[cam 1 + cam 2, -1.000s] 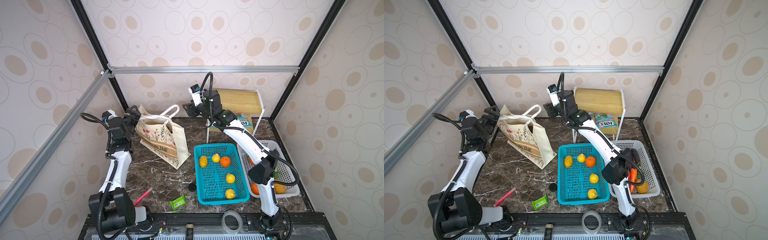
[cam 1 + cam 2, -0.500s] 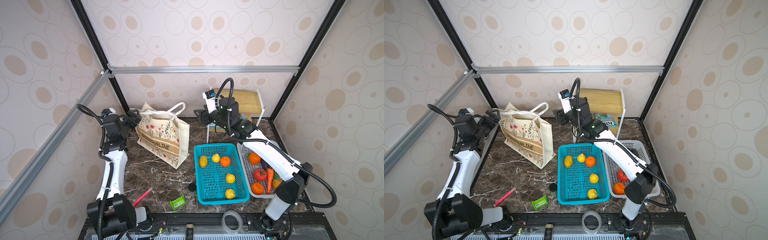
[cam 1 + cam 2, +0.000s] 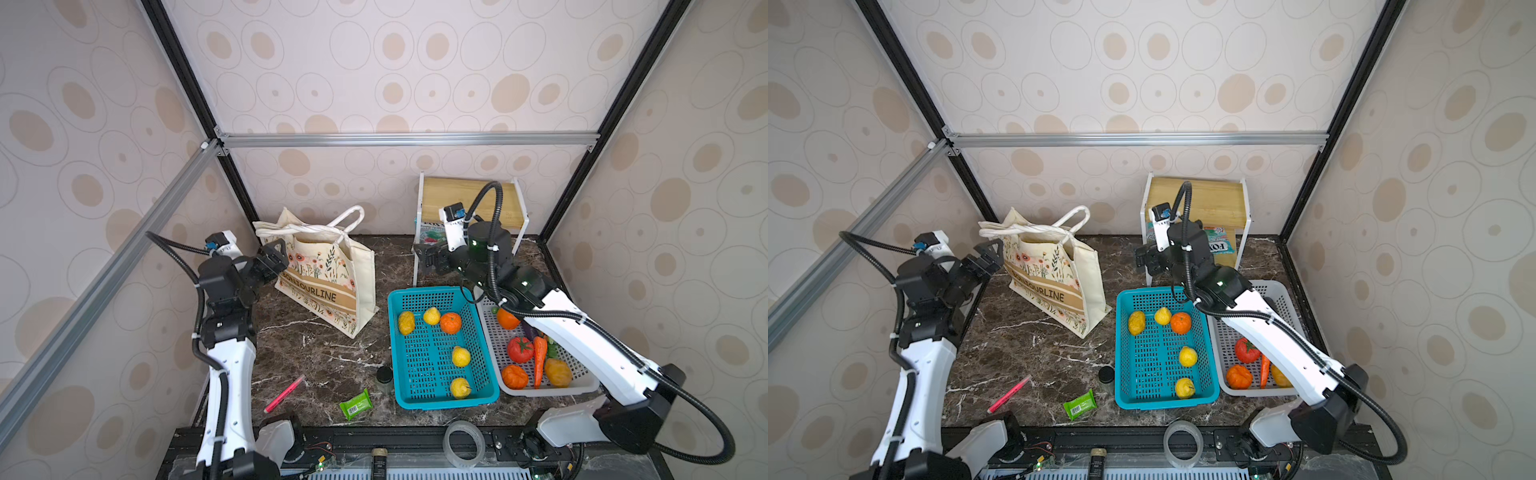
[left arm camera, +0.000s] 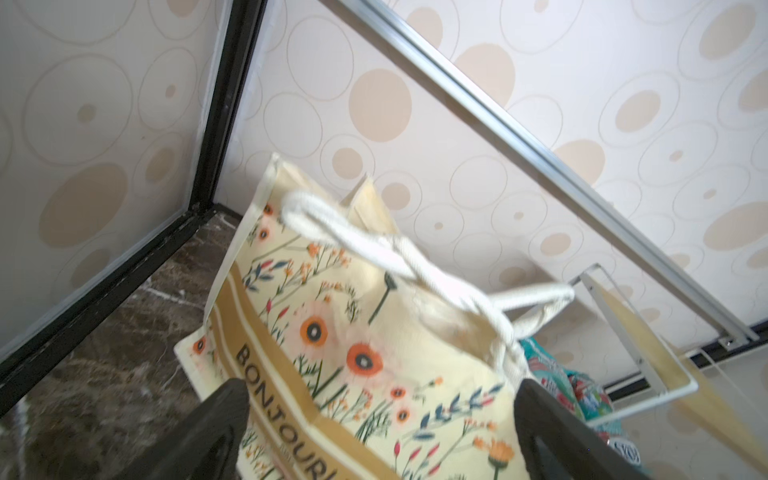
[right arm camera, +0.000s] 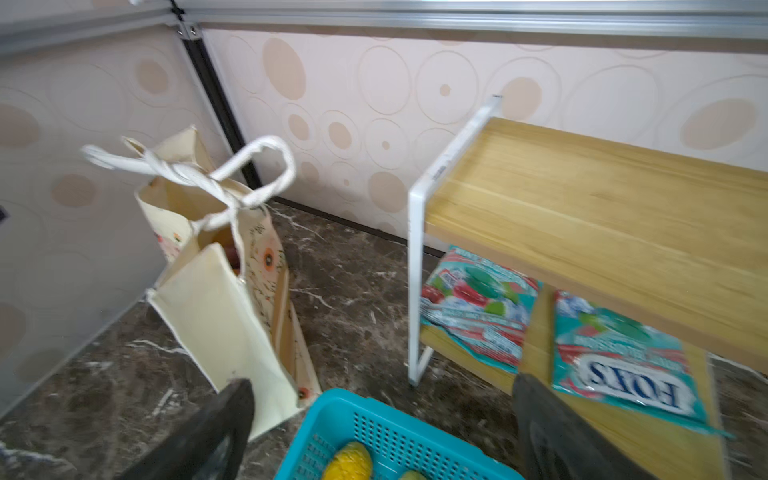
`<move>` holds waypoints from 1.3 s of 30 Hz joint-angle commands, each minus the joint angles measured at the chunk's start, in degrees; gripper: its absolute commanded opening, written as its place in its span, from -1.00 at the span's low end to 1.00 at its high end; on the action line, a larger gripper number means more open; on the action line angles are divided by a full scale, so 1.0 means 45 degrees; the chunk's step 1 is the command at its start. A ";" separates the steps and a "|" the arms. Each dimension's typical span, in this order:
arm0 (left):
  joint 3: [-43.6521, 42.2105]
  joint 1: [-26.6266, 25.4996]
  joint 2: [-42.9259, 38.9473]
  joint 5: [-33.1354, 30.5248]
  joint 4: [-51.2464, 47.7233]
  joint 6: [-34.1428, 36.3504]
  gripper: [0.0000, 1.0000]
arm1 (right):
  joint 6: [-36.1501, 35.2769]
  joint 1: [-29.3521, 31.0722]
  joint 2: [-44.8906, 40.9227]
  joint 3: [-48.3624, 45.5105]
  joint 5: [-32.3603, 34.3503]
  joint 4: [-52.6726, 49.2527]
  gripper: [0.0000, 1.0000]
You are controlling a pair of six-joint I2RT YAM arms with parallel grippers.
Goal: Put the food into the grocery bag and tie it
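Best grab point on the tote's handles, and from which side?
Probably the free loop standing past the twist, on the shelf side. Bring the right pincer in from there, jaws across the rope: the loop arches open, clear above the grocery bag.

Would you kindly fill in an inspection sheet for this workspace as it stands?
Surface: dark marble table, no spills seen.
Job's things: bag standing, handles knotted; fruit in blue basket and white basket; green packet on table.
Clutter: pink pen, small jar, tape roll, shelf with packets beneath.
Grippers: left gripper open beside bag; right gripper open, empty, before shelf.
Cables: hoses loop above both wrists, snagging nothing.
Surroundings: patterned walls, aluminium frame.
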 commanded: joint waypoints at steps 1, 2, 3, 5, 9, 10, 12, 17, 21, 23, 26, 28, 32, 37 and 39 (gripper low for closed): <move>-0.1970 -0.0125 -0.0977 -0.0454 0.1200 0.0358 0.98 | 0.0920 -0.0724 -0.0862 -0.1350 0.2860 -0.1874 0.99; -0.2481 -0.0289 -0.1102 -0.0714 0.1275 0.0256 0.98 | 0.1040 -0.1046 -0.1296 -0.2156 0.3156 -0.1719 0.99; -0.2986 -0.0552 -0.1163 -0.1077 0.1353 0.0293 0.98 | 0.1015 -0.1365 -0.1727 -0.3113 0.3351 -0.1405 0.99; -0.3629 -0.1370 -0.1258 -0.2561 0.1437 0.0672 0.98 | 0.0869 -0.1843 -0.2600 -0.4910 0.4079 -0.0333 0.99; -0.5293 -0.2866 -0.1685 -0.6184 0.3004 0.0976 0.98 | -0.0414 -0.3620 -0.4130 -0.8847 0.4031 0.3294 0.95; -0.5691 -0.2993 -0.1696 -0.6972 0.3428 0.0916 0.98 | -0.0486 -0.3996 -0.4292 -0.9532 0.4043 0.4141 0.95; -0.6591 -0.3092 -0.1592 -0.8274 0.4839 0.0990 0.98 | 0.0144 -0.4888 -0.4455 -1.0316 0.4530 0.4881 0.90; -0.7587 -0.3457 -0.0188 -1.0717 0.7394 0.2078 0.98 | 0.0368 -0.6144 -0.4236 -1.1762 0.4868 0.7356 0.89; -0.8320 -0.3585 0.1223 -1.0469 1.0303 0.3143 0.98 | 0.0356 -0.6475 -0.2608 -1.2401 0.5085 0.8419 0.94; -0.9034 -0.3576 0.1858 -0.9995 1.2193 0.3837 0.98 | -0.0100 -0.6606 -0.1574 -1.2843 0.5190 0.9820 0.96; -0.8827 -0.3517 0.3111 -0.9737 1.2575 0.4292 0.98 | -0.0055 -0.6762 -0.0507 -1.3048 0.4397 1.0891 0.96; -0.8929 -0.3492 0.3898 -0.9237 1.3648 0.4576 0.98 | -0.0156 -0.6792 0.0009 -1.3276 0.4132 1.1963 0.96; -0.9620 -0.2556 0.5204 -0.7741 1.6380 0.4184 0.98 | -0.0646 -0.7200 0.0416 -1.3816 0.3471 1.4194 0.97; -0.8744 -0.1847 0.6477 -0.5353 1.6506 0.4216 0.98 | -0.0455 -0.7649 0.0740 -1.3841 0.1660 1.4536 0.95; -0.8690 -0.1867 0.7027 -0.5749 1.7109 0.4105 0.98 | -0.0424 -0.7652 0.1318 -1.4052 0.1933 1.5556 1.00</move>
